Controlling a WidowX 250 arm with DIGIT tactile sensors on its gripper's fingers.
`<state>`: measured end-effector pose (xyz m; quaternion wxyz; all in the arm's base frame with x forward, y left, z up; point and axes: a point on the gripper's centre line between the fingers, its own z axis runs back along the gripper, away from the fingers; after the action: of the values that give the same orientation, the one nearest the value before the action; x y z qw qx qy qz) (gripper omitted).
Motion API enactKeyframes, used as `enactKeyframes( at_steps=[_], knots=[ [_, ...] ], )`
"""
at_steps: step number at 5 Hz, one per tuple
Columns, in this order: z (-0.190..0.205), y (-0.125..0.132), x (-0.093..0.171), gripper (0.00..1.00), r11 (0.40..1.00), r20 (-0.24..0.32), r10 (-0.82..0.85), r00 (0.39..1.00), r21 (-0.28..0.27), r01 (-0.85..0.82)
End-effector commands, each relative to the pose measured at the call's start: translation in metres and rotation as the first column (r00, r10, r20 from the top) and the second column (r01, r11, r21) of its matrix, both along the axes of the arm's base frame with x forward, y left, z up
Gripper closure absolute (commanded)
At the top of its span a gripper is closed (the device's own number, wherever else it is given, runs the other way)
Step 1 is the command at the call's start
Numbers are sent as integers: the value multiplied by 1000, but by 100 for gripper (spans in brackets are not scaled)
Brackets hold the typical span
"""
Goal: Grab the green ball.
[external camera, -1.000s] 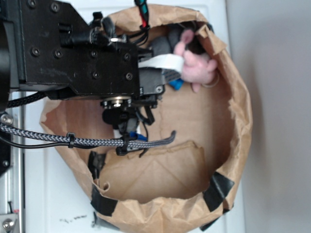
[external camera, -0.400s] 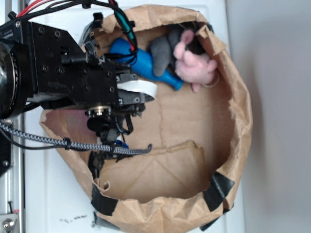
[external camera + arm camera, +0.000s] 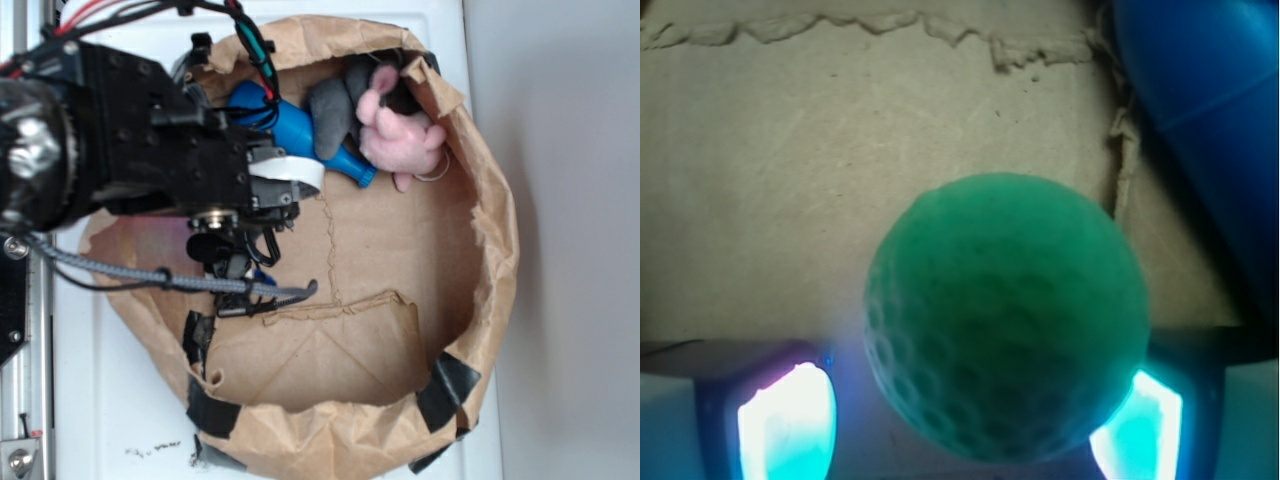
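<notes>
Arm [image 3: 120,150] now farther left above paper bag [image 3: 480,250], blue bottle [image 3: 290,125] uncovered; fingers [image 3: 780,415] either side of green ball [image 3: 1005,315].

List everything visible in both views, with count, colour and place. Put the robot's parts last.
Green ball: 1, green, dimpled, close under the wrist camera between the gripper fingers; hidden by the arm in the exterior view.
Blue bottle: 1, blue, lying at the bag's top, next to the grey toy.
Grey toy: 1, grey, between bottle and pink toy.
Pink toy: 1, pink, top right inside the bag.
Paper bag: 1, brown, rolled down, holding everything, black tape on its lower rim.
White surface: 1, white, under the bag.
Arm: 1, black, over the bag's left side.
Gripper: 1, fingers either side of the ball; contact unclear.
</notes>
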<state>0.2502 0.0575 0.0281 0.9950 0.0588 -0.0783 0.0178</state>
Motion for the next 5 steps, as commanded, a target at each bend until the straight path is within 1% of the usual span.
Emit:
enactKeyframes(
  at_steps=[1,5],
  knots=[
    [26,3,10,100,999,34,42,999,-7,-42],
    [130,-12,17,100,995,51,100,994,-35,-98]
  ],
)
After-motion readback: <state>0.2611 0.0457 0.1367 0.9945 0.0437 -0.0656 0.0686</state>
